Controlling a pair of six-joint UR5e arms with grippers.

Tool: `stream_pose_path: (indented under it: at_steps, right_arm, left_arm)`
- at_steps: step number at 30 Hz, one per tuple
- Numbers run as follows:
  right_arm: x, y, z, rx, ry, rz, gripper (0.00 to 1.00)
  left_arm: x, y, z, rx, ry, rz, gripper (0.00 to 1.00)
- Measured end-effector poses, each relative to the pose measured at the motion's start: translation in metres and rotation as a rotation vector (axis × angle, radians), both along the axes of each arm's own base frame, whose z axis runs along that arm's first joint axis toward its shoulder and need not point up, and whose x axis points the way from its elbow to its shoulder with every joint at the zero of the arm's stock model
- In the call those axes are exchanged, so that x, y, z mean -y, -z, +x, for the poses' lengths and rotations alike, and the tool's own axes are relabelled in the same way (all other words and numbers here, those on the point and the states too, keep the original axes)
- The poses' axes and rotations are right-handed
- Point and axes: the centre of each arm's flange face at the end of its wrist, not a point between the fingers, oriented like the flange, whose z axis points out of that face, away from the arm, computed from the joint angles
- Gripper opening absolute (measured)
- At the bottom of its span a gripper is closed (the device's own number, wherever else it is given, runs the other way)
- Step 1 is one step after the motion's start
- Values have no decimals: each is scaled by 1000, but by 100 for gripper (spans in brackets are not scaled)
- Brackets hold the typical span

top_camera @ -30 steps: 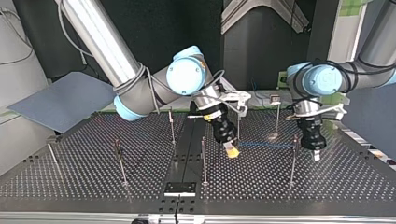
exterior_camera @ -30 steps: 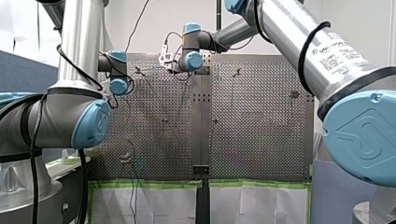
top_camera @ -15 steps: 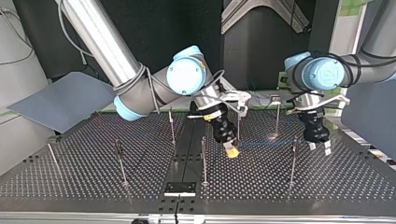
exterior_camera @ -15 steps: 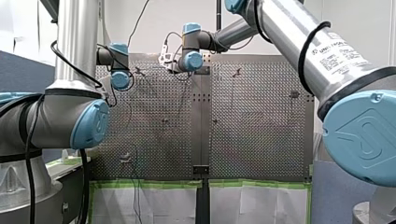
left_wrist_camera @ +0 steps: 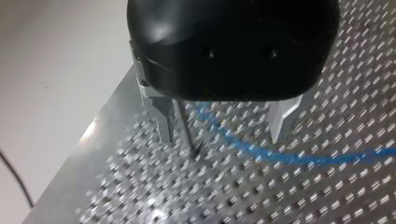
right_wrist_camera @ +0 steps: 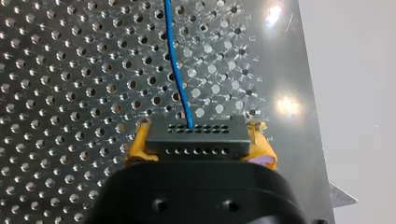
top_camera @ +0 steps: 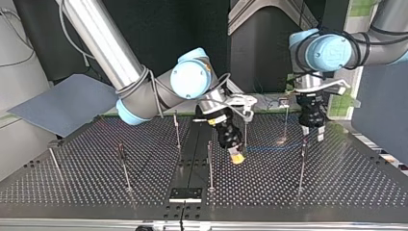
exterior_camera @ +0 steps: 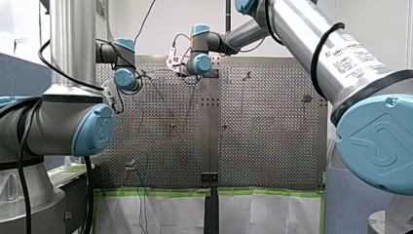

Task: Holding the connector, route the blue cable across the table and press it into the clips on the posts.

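- My right gripper (right_wrist_camera: 200,139) held the black connector (right_wrist_camera: 196,140) clamped between its yellow pads.
- The blue cable (right_wrist_camera: 177,70) ran from the connector ahead across the perforated table (right_wrist_camera: 70,93).
- My left gripper (left_wrist_camera: 220,137) hung wide apart above the cable, with a thin post (left_wrist_camera: 186,128) just inside one finger.
- To seat it well, I judged the right should keep the cable lightly taut. The left should come down astride it beside the post without striking it.
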Motion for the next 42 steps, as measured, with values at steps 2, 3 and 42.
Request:
stream_pose_path:
  at_steps: [2,3,42]
  right_arm:
    - [1,0,-1,-1,2,0,0]
    - [2,0,-1,-1,3,1,0]
    - [10,4,-5,-5,16,4,0]
  left_arm:
    - [3,1,-9,-16,8,-1,100]
    - [4,1,-13,-21,10,-1,100]
    - [61,-74,-11,-43,158,245,100]
